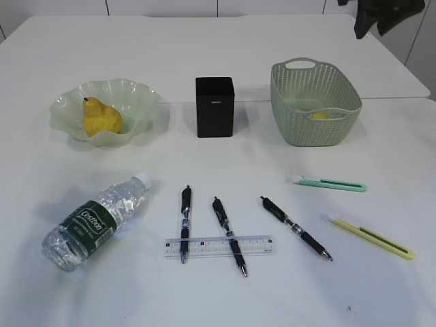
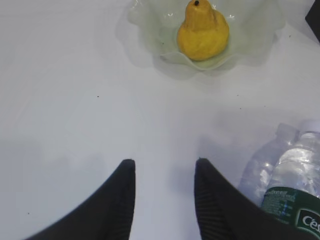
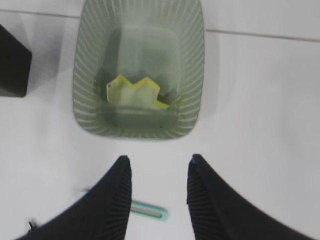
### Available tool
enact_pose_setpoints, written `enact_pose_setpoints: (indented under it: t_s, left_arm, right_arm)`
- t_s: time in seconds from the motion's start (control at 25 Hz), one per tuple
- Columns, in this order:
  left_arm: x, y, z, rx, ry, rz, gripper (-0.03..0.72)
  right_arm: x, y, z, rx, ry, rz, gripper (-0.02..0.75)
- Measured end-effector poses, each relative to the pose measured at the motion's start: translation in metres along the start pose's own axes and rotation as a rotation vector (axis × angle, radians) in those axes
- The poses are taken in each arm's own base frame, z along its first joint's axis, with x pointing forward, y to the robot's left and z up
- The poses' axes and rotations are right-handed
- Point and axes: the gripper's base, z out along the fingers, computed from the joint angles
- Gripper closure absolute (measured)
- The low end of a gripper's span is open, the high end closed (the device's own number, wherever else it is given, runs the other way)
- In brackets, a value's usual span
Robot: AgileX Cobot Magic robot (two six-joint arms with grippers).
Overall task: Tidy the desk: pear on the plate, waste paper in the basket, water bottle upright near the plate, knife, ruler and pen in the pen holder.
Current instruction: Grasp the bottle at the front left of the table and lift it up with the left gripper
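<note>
I see the fist-sized yellow pear (image 1: pixel 101 118) with its dark stem sitting upright in the ruffled pale green glass plate (image 1: pixel 139 95). My left gripper (image 2: pixel 165 167) and right gripper (image 3: pixel 157 162) hang part-open, holding nothing.

Behind the tabletop we see pale white panelled wall (image 1: pixel 163 7) along the top of the frame, with my right gripper hanging at upper right.

Lab-like setup: bare white desk (image 1: pixel 218 293), staged stationery.
</note>
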Motion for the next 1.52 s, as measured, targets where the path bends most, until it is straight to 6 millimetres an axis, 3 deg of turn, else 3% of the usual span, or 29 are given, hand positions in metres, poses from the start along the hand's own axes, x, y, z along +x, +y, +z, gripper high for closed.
enact_pose_setpoints:
  t_s: [0.2,0.44,0.84,1.52]
  left_arm:
    - [0.0,0.0,0.0,0.0,0.0,0.0,0.412]
    - [0.0,0.0,0.0,0.0,0.0,0.0,0.412]
    - [0.0,0.0,0.0,0.0,0.0,0.0,0.412]
    - [0.0,0.0,0.0,0.0,0.001,0.0,0.412]
  right_arm:
    - [0.022,0.001,0.009,-0.001,0.079,-0.012,0.456]
    - [0.047,0.002,0.013,-0.011,0.022,-0.026,0.456]
    - [0.114,0.004,0.011,-0.029,-0.137,-0.061,0.456]
    - [0.191,0.009,0.032,-0.062,-0.143,-0.041,0.456]
